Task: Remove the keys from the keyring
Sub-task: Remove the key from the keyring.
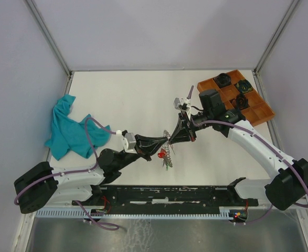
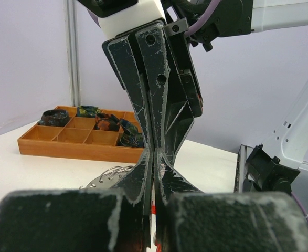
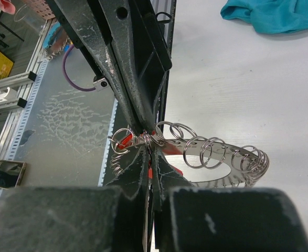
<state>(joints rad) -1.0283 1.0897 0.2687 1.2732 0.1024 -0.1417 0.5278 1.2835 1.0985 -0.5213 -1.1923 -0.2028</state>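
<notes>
Two end effectors meet tip to tip over the tabletop, with the keyring between them.
We see the left end effector and the right end effector both pressed shut on one end of the keyring (which wire loop each one pinches, we cannot tell). The rest of the ring curves away to one side of the tips. The keys, one with a red tag, hang just below the meeting tips.
</notes>
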